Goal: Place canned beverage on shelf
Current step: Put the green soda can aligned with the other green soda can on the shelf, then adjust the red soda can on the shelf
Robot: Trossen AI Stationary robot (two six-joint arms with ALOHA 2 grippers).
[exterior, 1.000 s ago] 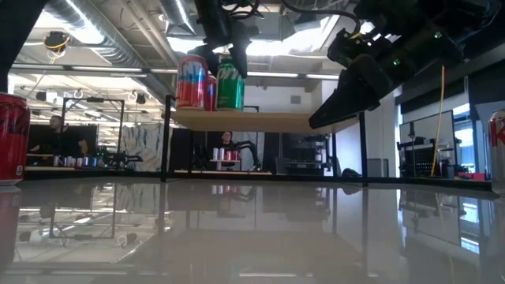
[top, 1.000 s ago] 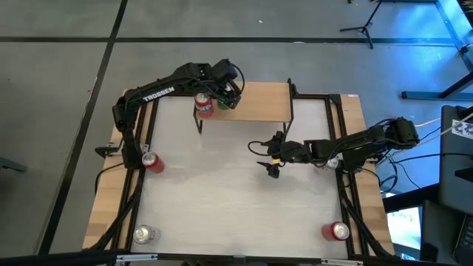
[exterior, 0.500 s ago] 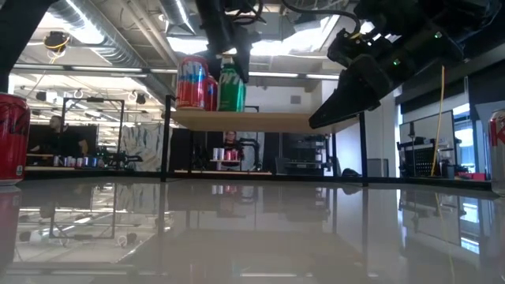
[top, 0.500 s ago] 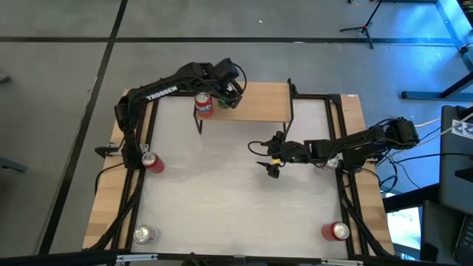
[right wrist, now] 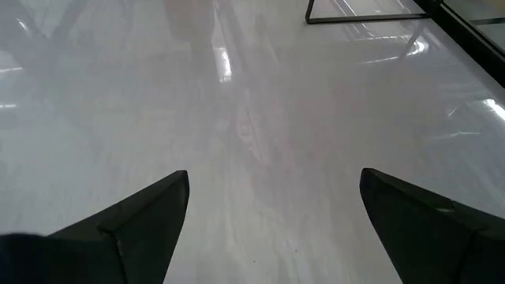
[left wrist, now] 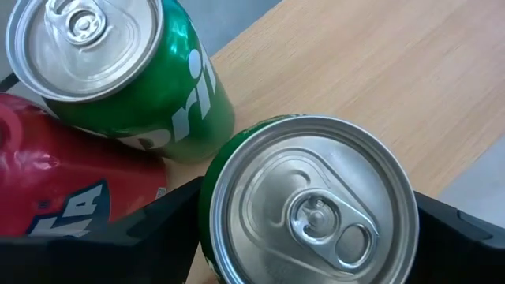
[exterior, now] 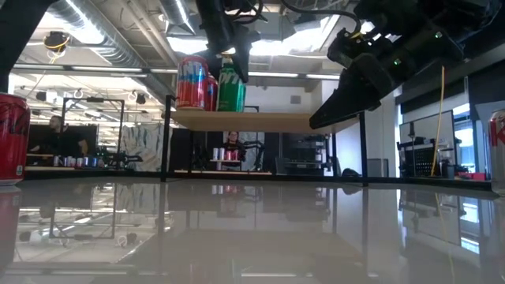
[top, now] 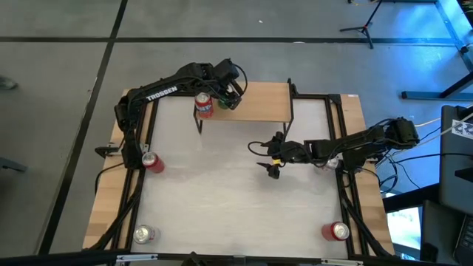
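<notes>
The shelf point(top: 262, 103) is a light-wood board on thin black legs at the table's far side. On its left end stand a red can point(top: 204, 106), a green can point(left wrist: 102, 71) and a second green can point(left wrist: 312, 205). My left gripper point(top: 225, 97) is above that end, shut on the second green can point(exterior: 230, 85). My right gripper point(top: 271, 159) hovers open and empty over the middle of the table, right of centre. My left gripper pinches the green can by its side wall just under the top rim point(left wrist: 211, 217), one finger point(left wrist: 158, 229) on each side. The fingers come from above, pointing down. The can is upright and its bottom point(exterior: 230, 109) rests on the shelf board.
A red can point(top: 151, 162) stands near the table's left edge, a silver-topped can point(top: 143, 235) at the near left corner, and a red can point(top: 337, 231) at the near right. The right part of the shelf board point(exterior: 316, 121) is bare. Black frame rails border the table.
</notes>
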